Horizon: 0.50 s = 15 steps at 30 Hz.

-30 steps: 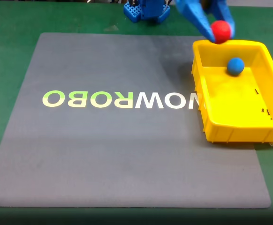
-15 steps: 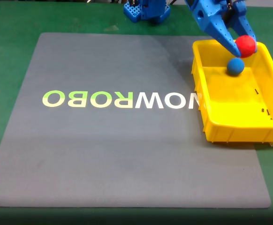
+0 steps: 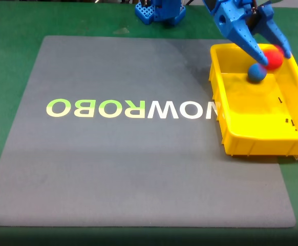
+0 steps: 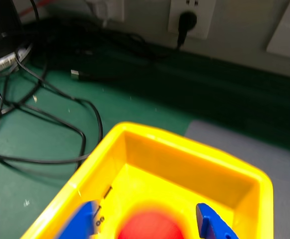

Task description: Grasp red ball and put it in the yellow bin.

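The red ball sits between the spread fingers of the tool, over the far end of the yellow bin and just beside the blue ball; in the wrist view it appears blurred, low between the two blue tips. The tool looks open, so the ball is probably free. The risk is a bounce: landing on the blue ball or the far wall could kick it over the rim onto the green surface among the cables.
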### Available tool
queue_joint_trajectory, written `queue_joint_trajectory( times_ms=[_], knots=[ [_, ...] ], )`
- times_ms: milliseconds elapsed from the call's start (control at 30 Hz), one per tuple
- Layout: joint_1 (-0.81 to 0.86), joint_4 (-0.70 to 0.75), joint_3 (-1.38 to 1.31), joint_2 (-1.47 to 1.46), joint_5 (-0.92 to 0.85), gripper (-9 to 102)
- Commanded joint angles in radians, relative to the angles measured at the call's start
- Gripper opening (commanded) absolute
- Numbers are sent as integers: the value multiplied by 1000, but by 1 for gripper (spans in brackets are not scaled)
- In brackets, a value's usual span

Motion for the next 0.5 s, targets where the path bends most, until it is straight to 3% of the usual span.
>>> queue_joint_trajectory(
  times_ms=[0,467],
  knots=[
    [-6,-26,-67,18,6,29],
    [29,0,-46,77,0,29]
  ],
)
